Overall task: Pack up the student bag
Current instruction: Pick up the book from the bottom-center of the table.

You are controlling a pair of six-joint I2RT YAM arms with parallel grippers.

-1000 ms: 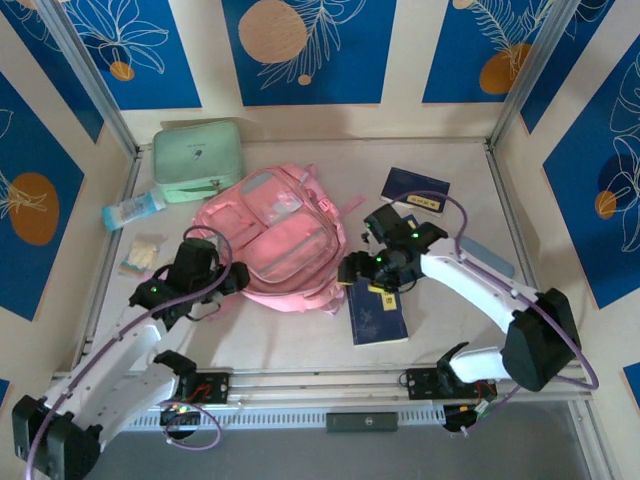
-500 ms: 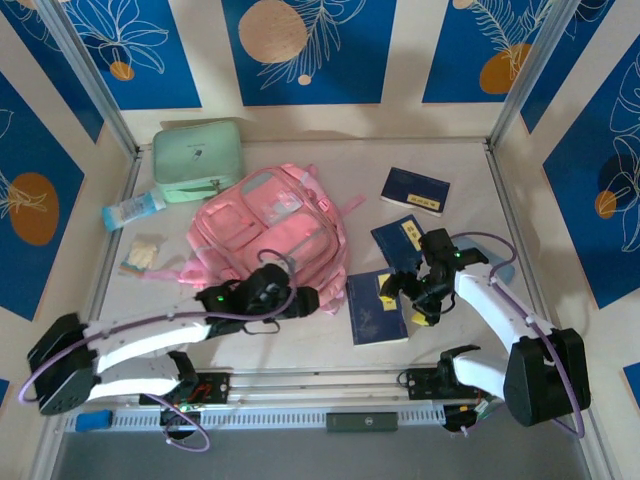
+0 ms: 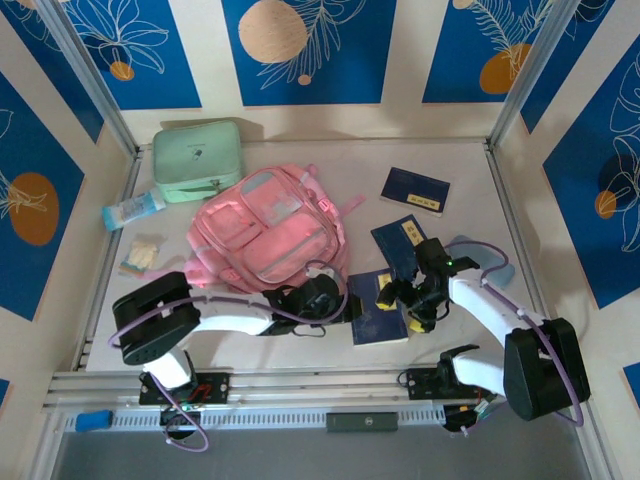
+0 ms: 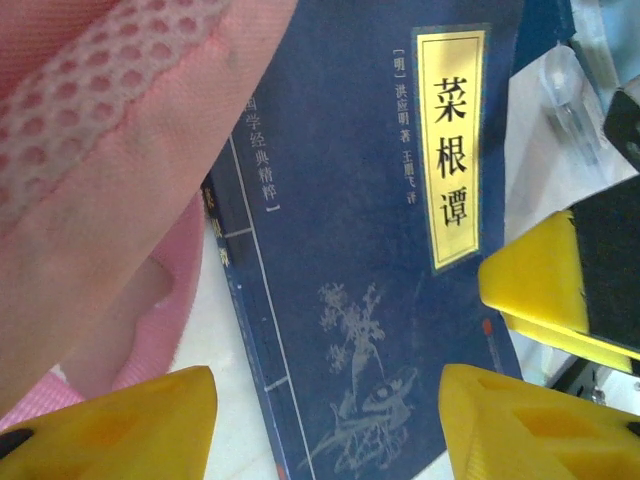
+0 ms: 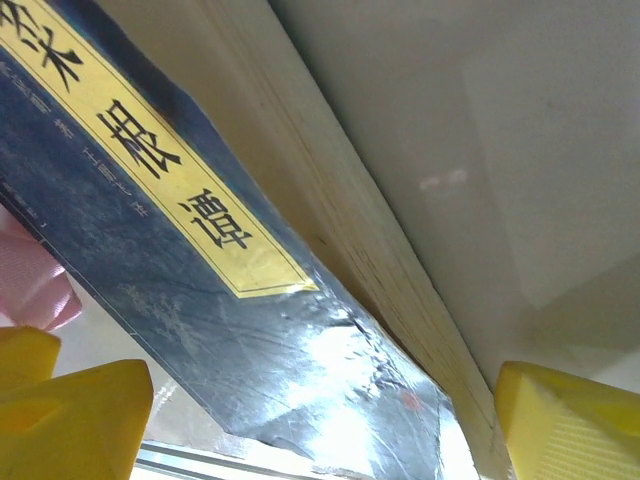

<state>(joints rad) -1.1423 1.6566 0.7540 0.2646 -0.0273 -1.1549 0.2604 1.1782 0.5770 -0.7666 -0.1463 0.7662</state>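
Note:
The pink student bag lies flat mid-table, and its mesh edge reaches over one corner of a dark blue book. That book carries a yellow title label and lies flat just right of the bag. My left gripper hovers open over the book's left edge, its yellow fingertips on either side. My right gripper is open at the book's right edge, and the page block sits between its spread jaws. One right finger pokes in over the cover.
Two more blue books lie right of the bag. At the back left stands a mint green zip case. A blue-white tube and a small packet sit by the left rail.
My left arm has swept right along the bag's near side to the near book. My right gripper has moved right and nearer, to that book's right edge.

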